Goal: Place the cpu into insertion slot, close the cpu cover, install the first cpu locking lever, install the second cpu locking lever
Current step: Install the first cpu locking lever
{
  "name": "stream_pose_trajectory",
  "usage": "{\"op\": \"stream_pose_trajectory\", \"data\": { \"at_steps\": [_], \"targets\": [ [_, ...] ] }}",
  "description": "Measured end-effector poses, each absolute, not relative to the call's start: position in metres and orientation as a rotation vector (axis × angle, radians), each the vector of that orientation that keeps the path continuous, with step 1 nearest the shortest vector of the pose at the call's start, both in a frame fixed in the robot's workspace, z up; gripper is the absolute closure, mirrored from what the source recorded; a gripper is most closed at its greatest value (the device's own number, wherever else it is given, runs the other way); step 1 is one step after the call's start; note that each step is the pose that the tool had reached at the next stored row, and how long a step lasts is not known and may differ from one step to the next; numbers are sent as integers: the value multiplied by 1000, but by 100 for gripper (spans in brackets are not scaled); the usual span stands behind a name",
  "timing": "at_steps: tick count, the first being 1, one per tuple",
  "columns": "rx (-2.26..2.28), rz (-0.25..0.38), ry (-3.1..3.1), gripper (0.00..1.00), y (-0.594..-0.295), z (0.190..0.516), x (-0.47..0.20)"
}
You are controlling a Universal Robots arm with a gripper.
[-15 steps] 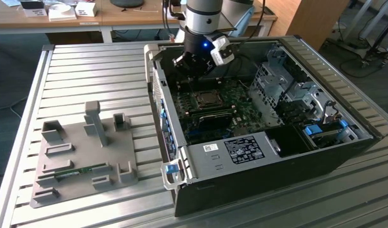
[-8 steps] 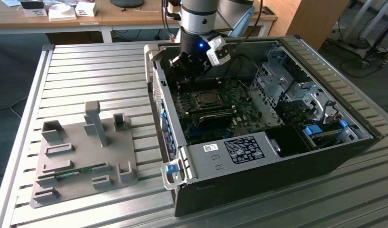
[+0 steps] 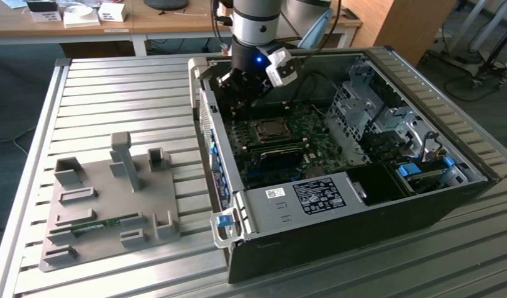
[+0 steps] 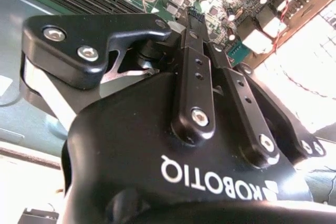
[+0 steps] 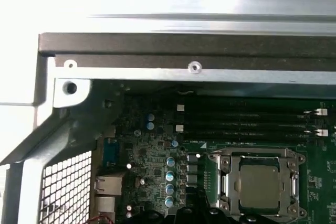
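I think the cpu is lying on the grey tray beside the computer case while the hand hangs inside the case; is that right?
Not quite: the cpu sits in the insertion slot on the motherboard, as the first wrist view shows. The hand does hang inside the computer case.

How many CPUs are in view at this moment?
1. The cpu lies on the green motherboard, framed by the cpu cover. The arm hides part of the computer case, so another could be hidden.
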State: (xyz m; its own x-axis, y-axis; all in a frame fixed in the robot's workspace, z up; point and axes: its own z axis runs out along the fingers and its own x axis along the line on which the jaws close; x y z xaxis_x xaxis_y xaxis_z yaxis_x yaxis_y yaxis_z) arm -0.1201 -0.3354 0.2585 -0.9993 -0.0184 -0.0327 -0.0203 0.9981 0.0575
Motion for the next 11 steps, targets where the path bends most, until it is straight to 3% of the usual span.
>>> {"op": "stream_pose_trajectory", "data": {
  "at_steps": [4, 11],
  "targets": [
    [-30, 96, 3107, 90, -335, 259, -125],
    [-29, 166, 3103, 90, -335, 258, -127]
  ]
}}
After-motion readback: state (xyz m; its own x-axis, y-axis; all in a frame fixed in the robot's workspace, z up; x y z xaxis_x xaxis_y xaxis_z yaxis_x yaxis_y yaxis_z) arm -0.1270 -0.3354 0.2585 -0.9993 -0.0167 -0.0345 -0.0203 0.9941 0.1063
